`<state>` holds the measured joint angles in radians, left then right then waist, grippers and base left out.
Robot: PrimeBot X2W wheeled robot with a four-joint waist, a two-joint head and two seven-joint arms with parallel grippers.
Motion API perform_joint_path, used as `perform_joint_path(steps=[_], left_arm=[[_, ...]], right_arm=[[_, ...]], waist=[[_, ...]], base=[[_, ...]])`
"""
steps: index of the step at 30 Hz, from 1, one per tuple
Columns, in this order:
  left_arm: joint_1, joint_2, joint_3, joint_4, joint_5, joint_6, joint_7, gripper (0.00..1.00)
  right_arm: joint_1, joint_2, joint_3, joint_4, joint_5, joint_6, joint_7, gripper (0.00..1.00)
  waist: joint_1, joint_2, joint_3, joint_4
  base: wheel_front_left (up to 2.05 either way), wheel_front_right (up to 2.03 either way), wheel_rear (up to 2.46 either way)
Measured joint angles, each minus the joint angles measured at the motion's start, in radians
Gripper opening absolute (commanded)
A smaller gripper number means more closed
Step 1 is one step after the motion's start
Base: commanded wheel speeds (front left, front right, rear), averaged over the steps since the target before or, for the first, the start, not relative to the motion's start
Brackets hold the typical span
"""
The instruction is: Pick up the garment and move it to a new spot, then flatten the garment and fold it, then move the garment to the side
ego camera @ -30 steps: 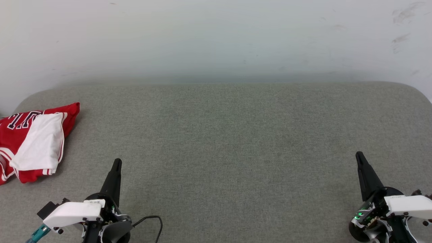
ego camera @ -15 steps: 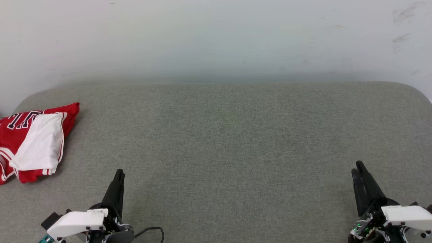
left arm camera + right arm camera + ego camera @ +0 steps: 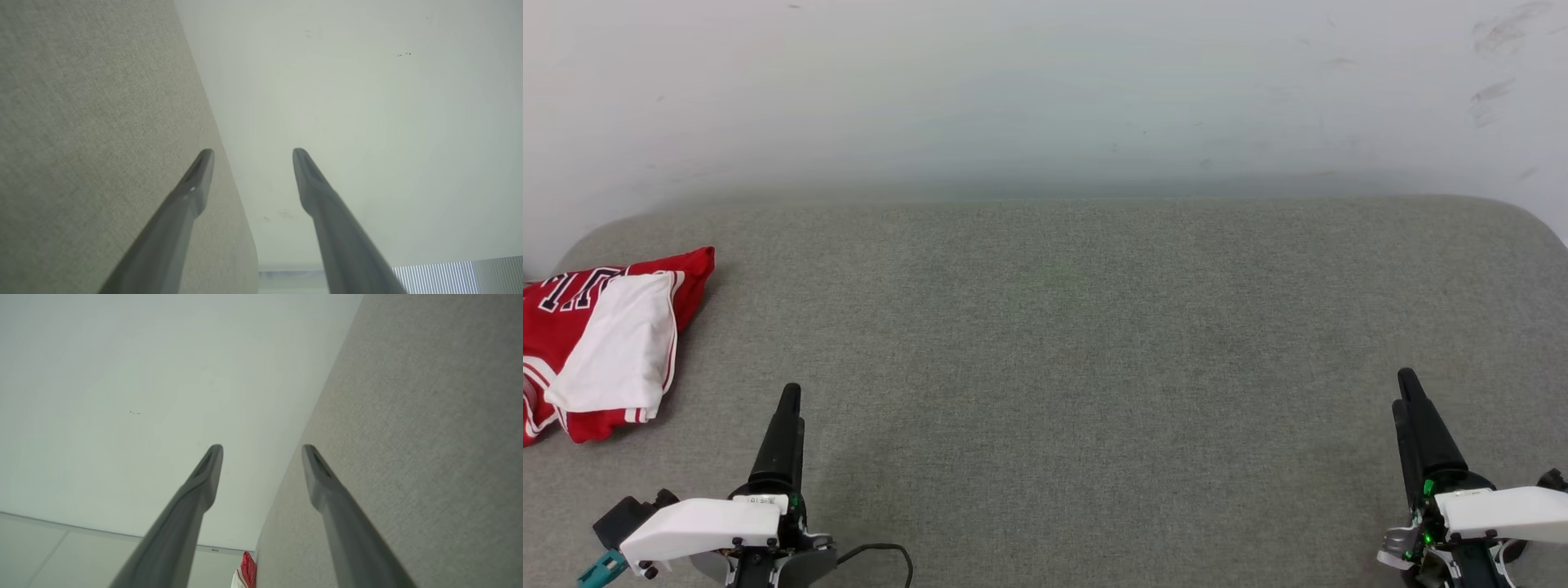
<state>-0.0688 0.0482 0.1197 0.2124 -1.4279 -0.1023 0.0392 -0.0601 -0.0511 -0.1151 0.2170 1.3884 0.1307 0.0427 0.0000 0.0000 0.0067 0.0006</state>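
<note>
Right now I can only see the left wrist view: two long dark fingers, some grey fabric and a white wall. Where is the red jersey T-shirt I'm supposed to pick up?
Observer: The head view has it. The red jersey T-shirt with a white sleeve lies bunched at the far left edge of the grey fabric surface.
Operator: Is my gripper touching it?
Observer: No. The left gripper sits apart from it, to its right and nearer the robot.
Operator: And my other one?
Observer: The right gripper is far over on the right side of the surface, jaws open and holding nothing.
</note>
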Motion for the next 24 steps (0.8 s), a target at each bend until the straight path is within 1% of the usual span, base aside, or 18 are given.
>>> perform_joint_path(steps=[11, 24], left_arm=[[0.005, 0.000, -0.019, -0.080, 0.215, 0.063, -0.044, 1.00], [0.022, 0.000, -0.067, -0.125, 0.468, 0.121, -0.092, 1.00]], right_arm=[[0.010, 0.000, 0.018, -0.080, -0.246, 0.000, -0.044, 1.00], [0.030, 0.000, 0.048, -0.114, -0.493, 0.000, -0.095, 1.00]], waist=[[0.0000, 0.0000, 0.004, 0.002], [0.0000, 0.0000, 0.005, 0.007]], base=[[0.00, 0.00, 0.00], [0.00, 0.00, 0.00]])
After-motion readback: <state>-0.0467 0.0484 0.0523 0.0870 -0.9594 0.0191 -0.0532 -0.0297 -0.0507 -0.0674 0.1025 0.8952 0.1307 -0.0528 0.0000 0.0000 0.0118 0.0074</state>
